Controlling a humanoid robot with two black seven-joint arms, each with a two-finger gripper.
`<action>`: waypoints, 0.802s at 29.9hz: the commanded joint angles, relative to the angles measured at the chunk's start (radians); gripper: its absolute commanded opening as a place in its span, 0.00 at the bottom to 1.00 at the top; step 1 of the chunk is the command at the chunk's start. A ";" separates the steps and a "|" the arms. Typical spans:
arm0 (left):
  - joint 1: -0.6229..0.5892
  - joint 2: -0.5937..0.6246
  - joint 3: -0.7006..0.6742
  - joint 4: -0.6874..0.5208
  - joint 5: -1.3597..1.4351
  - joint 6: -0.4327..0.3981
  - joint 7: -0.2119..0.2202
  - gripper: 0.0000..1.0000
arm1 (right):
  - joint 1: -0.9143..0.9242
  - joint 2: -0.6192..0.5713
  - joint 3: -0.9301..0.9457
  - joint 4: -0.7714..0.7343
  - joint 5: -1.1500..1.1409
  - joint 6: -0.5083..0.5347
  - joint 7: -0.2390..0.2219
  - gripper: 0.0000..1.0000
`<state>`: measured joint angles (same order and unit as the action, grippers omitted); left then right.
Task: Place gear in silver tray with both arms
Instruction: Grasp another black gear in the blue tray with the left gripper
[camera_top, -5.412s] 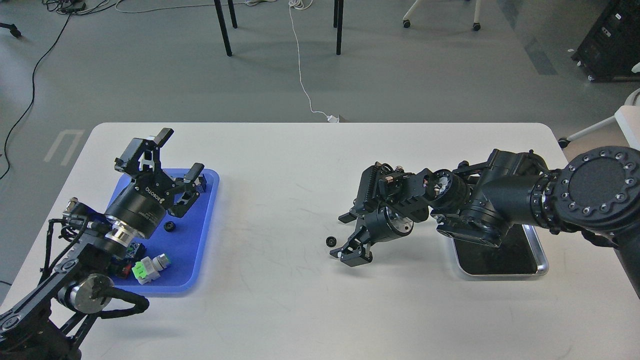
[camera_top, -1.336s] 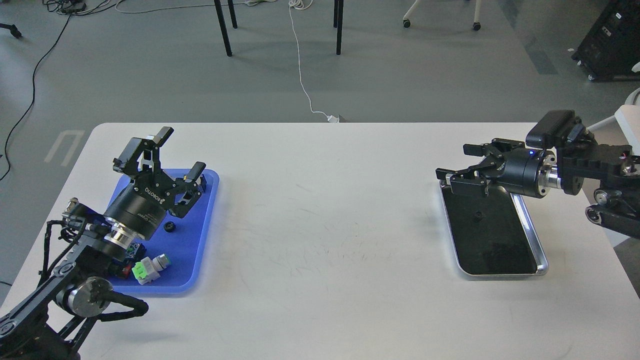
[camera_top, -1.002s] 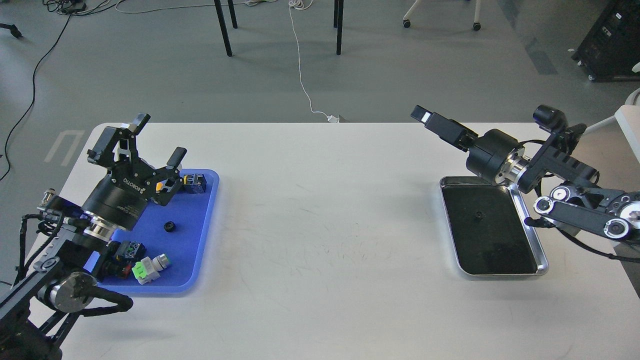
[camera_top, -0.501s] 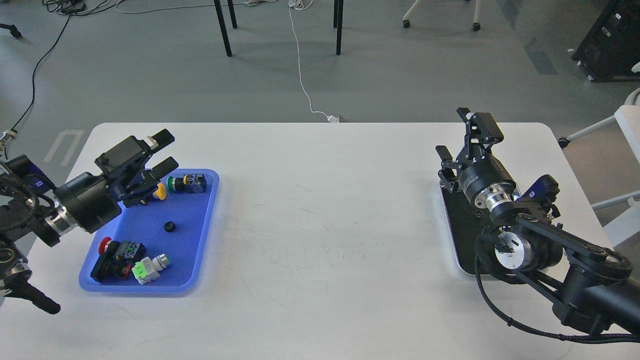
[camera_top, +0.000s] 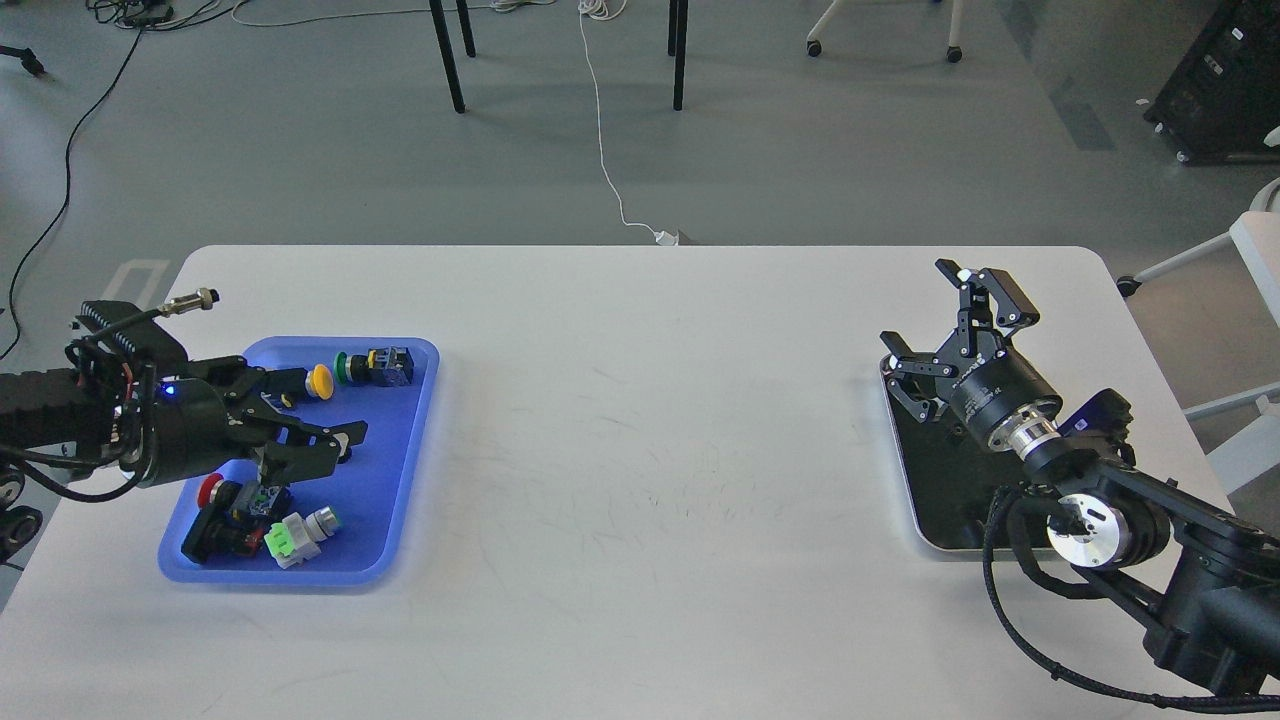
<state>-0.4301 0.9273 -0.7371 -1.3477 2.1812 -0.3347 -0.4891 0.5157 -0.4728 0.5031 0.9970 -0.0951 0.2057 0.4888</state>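
The silver tray (camera_top: 915, 500) lies at the table's right side, its dark bottom partly covered by my right arm. My right gripper (camera_top: 950, 330) is open and empty, pointing up and away over the tray's far end. I cannot make out a gear in the silver tray; my right wrist covers its middle. My left gripper (camera_top: 330, 405) is open and low over the blue tray (camera_top: 385, 470), pointing right. Its lower finger (camera_top: 335, 436) partly covers the spot where a small black gear lay, so that gear is partly hidden.
The blue tray holds a yellow button (camera_top: 320, 380), a green and black switch (camera_top: 375, 366), a red-capped part (camera_top: 215, 500) and a white and green part (camera_top: 295, 535). The white table (camera_top: 640, 420) lies between the trays. Chair legs and cables are on the floor behind.
The gear that lay on the table centre is gone from there. My right arm swung back and now rests over the silver tray. My left gripper dropped low over the blue tray, pointing right.
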 joint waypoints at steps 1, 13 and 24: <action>-0.117 -0.013 0.146 0.080 0.000 0.000 0.000 0.91 | 0.000 -0.001 0.000 0.000 -0.008 0.000 0.000 0.99; -0.213 -0.119 0.317 0.245 0.000 0.005 0.000 0.73 | 0.000 -0.013 0.000 0.005 -0.008 0.000 0.000 0.99; -0.213 -0.151 0.334 0.338 0.000 0.005 0.000 0.63 | -0.003 -0.029 0.000 0.003 -0.008 0.000 0.000 0.99</action>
<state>-0.6431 0.7781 -0.4057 -1.0184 2.1818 -0.3297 -0.4887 0.5130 -0.5011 0.5031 1.0003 -0.1028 0.2057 0.4888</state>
